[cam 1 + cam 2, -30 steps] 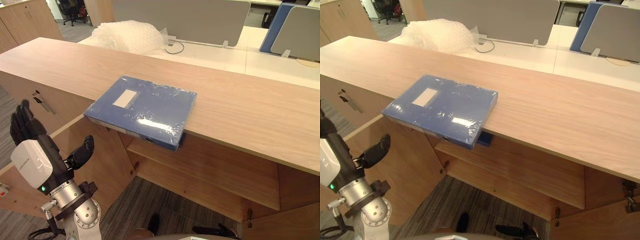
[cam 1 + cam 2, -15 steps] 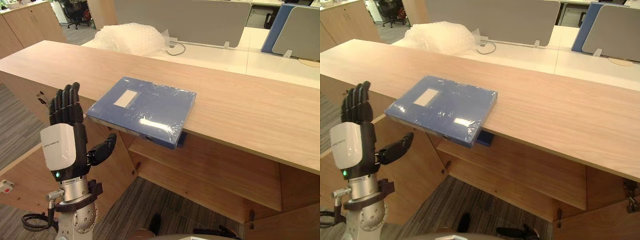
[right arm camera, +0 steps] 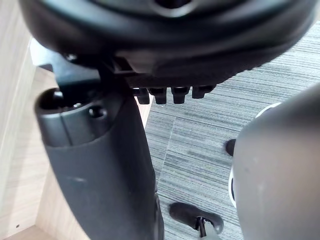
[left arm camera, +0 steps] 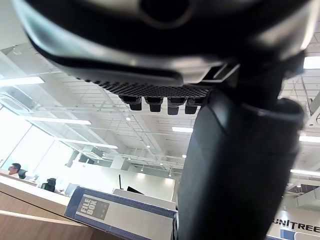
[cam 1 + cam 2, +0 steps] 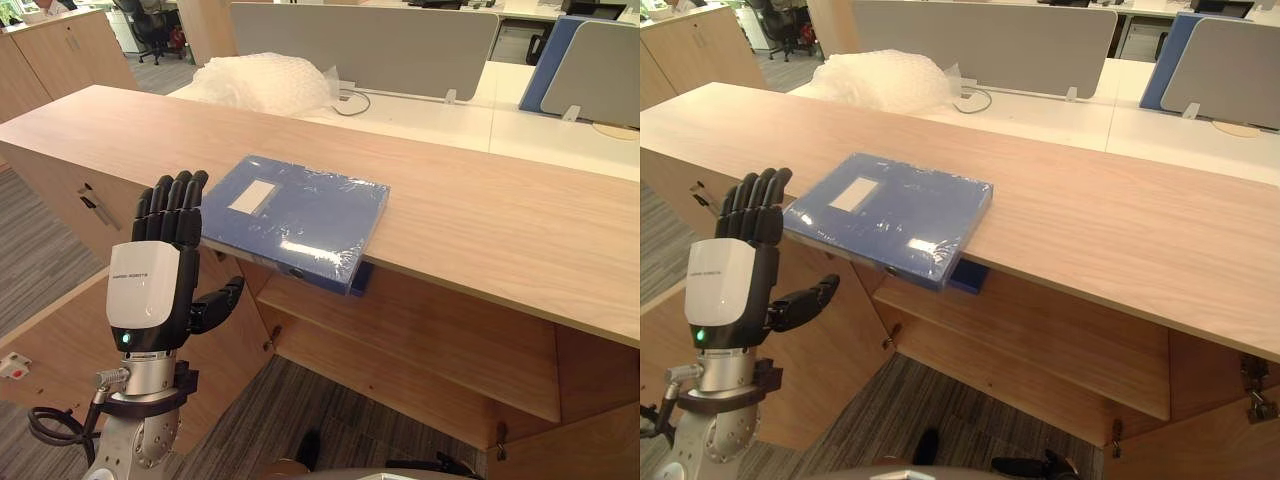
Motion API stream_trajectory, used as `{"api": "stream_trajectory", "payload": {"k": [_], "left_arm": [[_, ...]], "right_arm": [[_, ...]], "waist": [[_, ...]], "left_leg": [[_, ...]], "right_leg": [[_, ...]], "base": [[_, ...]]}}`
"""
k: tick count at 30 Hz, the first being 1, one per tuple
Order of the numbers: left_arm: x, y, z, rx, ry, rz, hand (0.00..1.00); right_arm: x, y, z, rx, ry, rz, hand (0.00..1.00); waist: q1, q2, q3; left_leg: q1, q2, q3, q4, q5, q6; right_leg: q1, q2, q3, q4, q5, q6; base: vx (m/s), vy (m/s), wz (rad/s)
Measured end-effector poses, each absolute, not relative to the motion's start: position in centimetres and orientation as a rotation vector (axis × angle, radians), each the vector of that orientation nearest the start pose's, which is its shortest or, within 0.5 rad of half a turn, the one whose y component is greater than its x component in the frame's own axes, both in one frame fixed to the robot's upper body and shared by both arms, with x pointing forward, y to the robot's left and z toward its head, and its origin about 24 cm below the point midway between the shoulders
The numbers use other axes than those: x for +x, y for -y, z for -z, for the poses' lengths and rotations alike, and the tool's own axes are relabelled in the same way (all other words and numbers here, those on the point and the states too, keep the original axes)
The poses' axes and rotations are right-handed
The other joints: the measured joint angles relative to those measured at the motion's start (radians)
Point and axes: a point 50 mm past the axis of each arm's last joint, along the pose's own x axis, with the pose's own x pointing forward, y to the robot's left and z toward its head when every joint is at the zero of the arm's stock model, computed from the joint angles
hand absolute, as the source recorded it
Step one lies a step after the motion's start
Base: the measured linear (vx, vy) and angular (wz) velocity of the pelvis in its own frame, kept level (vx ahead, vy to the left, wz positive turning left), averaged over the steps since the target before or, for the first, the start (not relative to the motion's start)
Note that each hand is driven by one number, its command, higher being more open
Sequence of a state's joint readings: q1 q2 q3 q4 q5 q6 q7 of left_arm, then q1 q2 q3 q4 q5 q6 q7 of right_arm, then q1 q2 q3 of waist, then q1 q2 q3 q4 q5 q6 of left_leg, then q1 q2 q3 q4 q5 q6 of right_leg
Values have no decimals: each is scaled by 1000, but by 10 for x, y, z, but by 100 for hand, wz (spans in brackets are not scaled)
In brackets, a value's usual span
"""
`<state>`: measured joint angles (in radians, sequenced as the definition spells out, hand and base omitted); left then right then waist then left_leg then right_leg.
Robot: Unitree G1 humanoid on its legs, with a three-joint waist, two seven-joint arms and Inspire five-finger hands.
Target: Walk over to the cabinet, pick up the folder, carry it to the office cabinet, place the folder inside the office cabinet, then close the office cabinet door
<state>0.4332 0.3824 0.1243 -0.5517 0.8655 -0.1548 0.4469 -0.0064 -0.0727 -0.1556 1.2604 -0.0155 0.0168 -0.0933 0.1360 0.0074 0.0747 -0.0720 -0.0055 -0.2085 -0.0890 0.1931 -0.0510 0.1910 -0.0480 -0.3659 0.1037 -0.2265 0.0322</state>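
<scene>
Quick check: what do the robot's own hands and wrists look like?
The left hand has black fingers and thumb, a white rounded back cover with small dark print and a green light, on a silver-grey wrist with a black clamp ring. The right hand shows smooth black casing.

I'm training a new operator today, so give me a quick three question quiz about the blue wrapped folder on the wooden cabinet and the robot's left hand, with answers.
1. True or false: the blue plastic-wrapped folder lies wholly on the pale wooden cabinet top.
2. The robot's dark left hand is: A) shut on the folder; B) open, fingers straight; C) curled, empty.
3. Fill in: the crumpled clear bubble wrap lies on the white ____ behind the cabinet.
Key: 1 false, it overhangs the front edge; 2 B; 3 desk.
</scene>
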Motion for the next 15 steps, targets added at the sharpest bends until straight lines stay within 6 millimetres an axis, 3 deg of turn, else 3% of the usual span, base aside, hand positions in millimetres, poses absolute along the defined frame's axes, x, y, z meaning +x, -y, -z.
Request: {"api": "stream_trajectory", "payload": {"k": [15], "left_arm": [[177,-207,-106,1292,511,-136,100]], "right_arm": [[81,194,172,-55,-1266,226,100]], "waist": [[-5,-5,-18]], "left_leg": [[6,21,24,-3,-2,-7]], "right_leg": [[-11,8,30,7,0,-7]], "base": [[-5,-10,-6]]}}
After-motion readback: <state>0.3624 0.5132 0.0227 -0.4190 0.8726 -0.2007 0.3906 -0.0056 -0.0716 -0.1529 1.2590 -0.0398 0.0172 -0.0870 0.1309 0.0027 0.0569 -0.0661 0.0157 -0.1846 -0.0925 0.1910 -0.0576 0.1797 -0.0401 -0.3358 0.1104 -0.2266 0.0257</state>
